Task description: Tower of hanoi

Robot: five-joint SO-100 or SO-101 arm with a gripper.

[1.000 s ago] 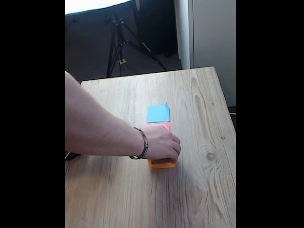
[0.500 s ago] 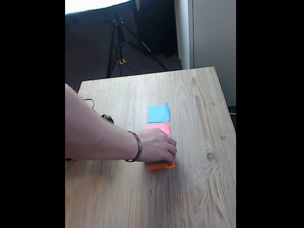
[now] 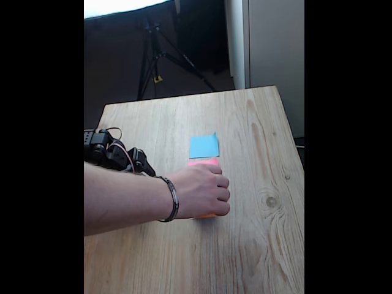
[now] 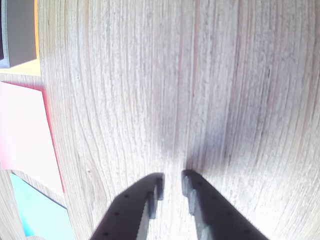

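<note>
A: What is the biggest thing you see in the fixed view?

B: You see the wooden tabletop (image 3: 245,245), and a person's forearm (image 3: 122,199) comes in from the left over it. The hand (image 3: 199,191), with a dark bracelet (image 3: 171,199) on the wrist, lies on the orange paper square (image 3: 207,215), so you see only a thin edge of this square. Behind the forearm, at the left edge, you see the black arm of the robot (image 3: 113,153) with its wires.

A: And the paper squares?

B: In the wrist view the pink paper square (image 4: 25,135) lies between the orange paper square (image 4: 30,70) and the blue paper square (image 4: 35,215), along the left side.

A: Where is the task's thing?

B: The large flat grey block (image 4: 17,30) rests on the orange square, in the top left corner of the wrist view. You cannot tell the smaller blocks there.

A: The fingers?

B: The fingers (image 4: 171,184) are nearly closed, with only a narrow gap, and they grasp nothing. They are well apart from the block.
</note>
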